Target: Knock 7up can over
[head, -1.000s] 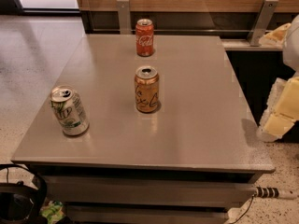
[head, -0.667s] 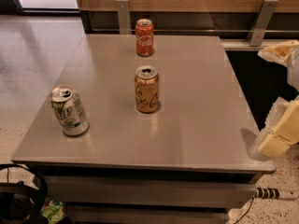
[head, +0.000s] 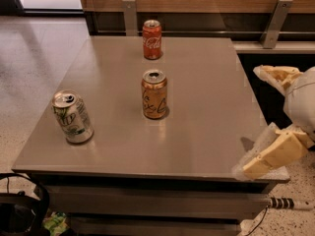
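The 7up can (head: 73, 117), silver-white with green marks, stands upright near the front left of the grey table (head: 206, 127). My gripper (head: 268, 118) hangs at the table's right front corner, far to the right of the can. Its two cream fingers (head: 268, 157) are spread apart with nothing between them. The lower finger overlaps the table's corner edge.
An orange-gold can (head: 154, 94) stands in the middle of the table. A red Coca-Cola can (head: 152, 32) stands at the back. A wooden wall panel with metal brackets (head: 130, 16) runs behind. A black object with a curved strap sits at the front left.
My gripper has moved down and slightly left along the table's right side, toward the front corner. The three cans have not moved.
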